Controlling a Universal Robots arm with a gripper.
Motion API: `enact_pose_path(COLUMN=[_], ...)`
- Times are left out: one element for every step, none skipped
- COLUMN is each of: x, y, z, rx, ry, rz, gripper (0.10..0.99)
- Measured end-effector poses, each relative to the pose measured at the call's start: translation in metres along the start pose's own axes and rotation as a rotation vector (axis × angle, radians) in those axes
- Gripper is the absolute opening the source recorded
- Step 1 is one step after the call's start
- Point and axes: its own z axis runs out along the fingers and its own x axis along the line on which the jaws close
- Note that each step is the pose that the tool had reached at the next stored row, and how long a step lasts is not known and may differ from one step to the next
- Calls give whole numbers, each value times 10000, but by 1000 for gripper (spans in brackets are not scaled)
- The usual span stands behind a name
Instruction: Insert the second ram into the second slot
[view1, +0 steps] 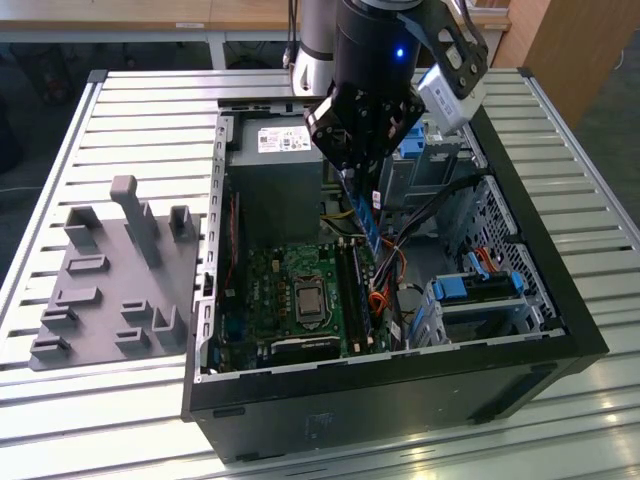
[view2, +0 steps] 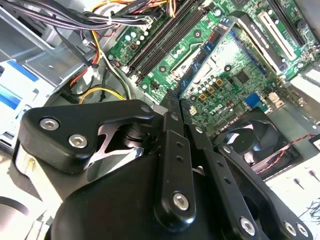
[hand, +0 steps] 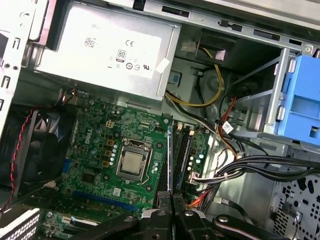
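Observation:
My gripper (view1: 362, 172) hangs inside the open computer case (view1: 560, 330) and is shut on the second ram (view1: 371, 218), a thin blue stick held on edge. The stick hangs over the black memory slots (view1: 355, 292) on the green motherboard (view1: 262, 290), beside the processor socket (view1: 303, 298). In the first wrist view the ram (hand: 170, 157) shows edge-on, running out from the black fingers (hand: 161, 199) in line with the slots (hand: 183, 150). In the second wrist view the ram (view2: 216, 44) reaches toward the board. I cannot tell whether it touches a slot.
A grey power supply (view1: 275, 170) sits at the back of the case. Black and coloured cables (view1: 425, 215) cross just beside the slots. Blue drive-bay clips (view1: 475, 288) stand at the exterior view's right. A grey fixture plate (view1: 110, 285) lies on the slatted table, left of the case.

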Motion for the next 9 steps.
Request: enact_pose_path(x=[0, 0, 0, 0, 0, 0, 0, 0, 0], y=[0, 0, 0, 0, 0, 0, 0, 0, 0], z=[0, 0, 1, 1, 1, 1, 1, 1, 2], rx=[1, 3, 6, 7, 8, 10, 11, 12, 13], ry=[-1, -2, -3, -4, -6, -7, -8, -9, -9], rz=[50, 98, 148, 194, 242, 289, 333, 372, 406], gripper=[129, 129, 129, 129, 129, 129, 129, 129, 129])
